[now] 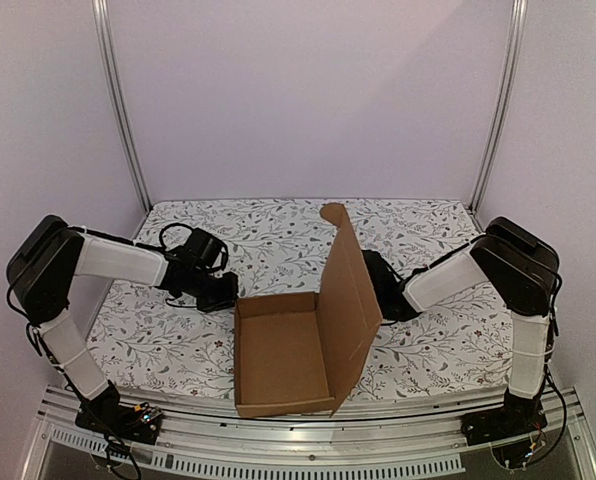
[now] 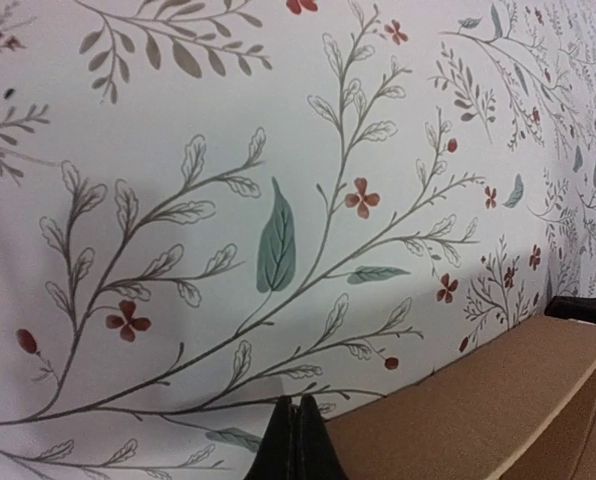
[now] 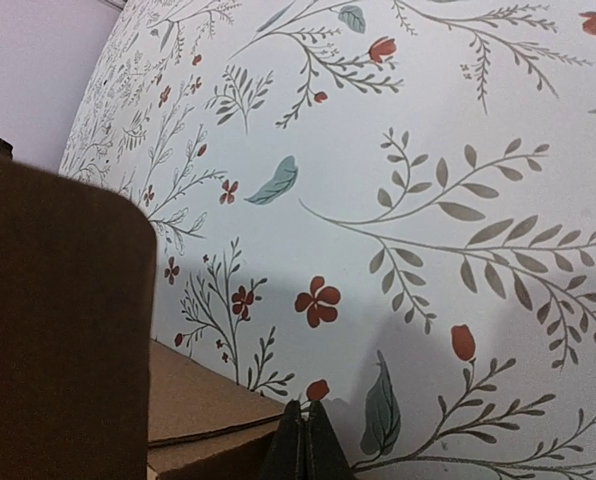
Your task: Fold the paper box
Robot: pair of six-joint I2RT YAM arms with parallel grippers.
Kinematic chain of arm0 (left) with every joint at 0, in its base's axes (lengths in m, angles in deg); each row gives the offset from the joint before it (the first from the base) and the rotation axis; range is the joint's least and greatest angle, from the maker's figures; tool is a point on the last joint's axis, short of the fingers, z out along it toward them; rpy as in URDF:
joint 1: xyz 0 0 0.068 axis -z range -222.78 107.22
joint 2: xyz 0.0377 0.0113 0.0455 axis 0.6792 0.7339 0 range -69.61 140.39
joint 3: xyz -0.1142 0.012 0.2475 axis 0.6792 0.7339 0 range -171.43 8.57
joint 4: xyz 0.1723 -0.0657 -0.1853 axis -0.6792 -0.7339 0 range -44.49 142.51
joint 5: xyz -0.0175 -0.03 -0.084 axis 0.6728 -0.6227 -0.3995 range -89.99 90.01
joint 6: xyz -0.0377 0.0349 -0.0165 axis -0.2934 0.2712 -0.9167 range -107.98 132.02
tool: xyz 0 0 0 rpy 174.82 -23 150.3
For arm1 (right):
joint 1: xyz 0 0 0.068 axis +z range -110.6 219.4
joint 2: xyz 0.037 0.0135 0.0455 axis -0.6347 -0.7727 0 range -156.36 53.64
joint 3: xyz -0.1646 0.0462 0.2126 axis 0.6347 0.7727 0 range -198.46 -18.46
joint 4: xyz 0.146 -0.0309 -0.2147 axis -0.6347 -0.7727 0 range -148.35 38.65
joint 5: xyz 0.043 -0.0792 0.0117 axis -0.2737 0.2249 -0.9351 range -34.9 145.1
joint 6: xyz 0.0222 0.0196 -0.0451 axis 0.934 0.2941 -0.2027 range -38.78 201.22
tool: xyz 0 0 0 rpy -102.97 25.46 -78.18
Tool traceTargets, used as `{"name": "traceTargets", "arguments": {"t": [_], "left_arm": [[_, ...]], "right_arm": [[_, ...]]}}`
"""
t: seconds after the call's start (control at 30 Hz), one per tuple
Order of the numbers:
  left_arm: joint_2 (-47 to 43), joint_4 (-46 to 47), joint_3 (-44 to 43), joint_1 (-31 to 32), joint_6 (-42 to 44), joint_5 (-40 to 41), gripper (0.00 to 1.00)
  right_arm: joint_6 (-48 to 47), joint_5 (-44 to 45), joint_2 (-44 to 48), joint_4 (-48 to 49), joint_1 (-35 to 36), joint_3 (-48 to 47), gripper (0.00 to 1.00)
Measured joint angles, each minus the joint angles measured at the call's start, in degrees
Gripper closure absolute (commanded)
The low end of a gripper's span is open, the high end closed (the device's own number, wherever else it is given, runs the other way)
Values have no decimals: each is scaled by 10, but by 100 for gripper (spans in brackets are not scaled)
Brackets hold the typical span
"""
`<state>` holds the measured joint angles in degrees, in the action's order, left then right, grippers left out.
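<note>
The paper box (image 1: 278, 355) sits on the floral cloth near the front edge, a shallow brown cardboard tray with low walls. Its large lid flap (image 1: 350, 290) stands up along the right side, leaning a little. My left gripper (image 1: 226, 292) is low at the tray's back-left corner. In the left wrist view its fingertips (image 2: 300, 425) are pressed together and hold nothing, with the box wall (image 2: 478, 415) just to their right. My right gripper (image 3: 305, 430) is shut and empty too, right beside a box corner (image 3: 203, 410). The dark lid flap (image 3: 58, 330) fills the left of that view. From above, the lid hides the right fingertips.
The floral tablecloth (image 1: 178, 340) covers the table. A metal rail (image 1: 308, 410) runs along the front edge just below the box. Vertical frame posts (image 1: 123, 110) stand at the back corners against plain walls.
</note>
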<state>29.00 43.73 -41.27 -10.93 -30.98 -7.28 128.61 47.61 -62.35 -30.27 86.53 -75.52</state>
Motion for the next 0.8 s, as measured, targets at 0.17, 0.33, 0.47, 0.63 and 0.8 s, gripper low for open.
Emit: {"name": "traceTargets", "arguments": {"t": [0.17,0.33,0.47,0.63,0.8], "left_arm": [[0,-15,-7,4,4,12,100],[0,-23,-11,5,6,14,100],[8,-27,-21,5,6,14,100],[21,-30,-30,5,9,17,100],[28,-35,-39,5,10,19,100]], "right_arm": [[1,0,0,0,-1,0,100],[1,-3,-2,6,0,0,100],[1,-3,-3,7,0,0,100],[1,-2,-7,3,0,-8,100],[3,-2,-19,3,0,-18,100]]}}
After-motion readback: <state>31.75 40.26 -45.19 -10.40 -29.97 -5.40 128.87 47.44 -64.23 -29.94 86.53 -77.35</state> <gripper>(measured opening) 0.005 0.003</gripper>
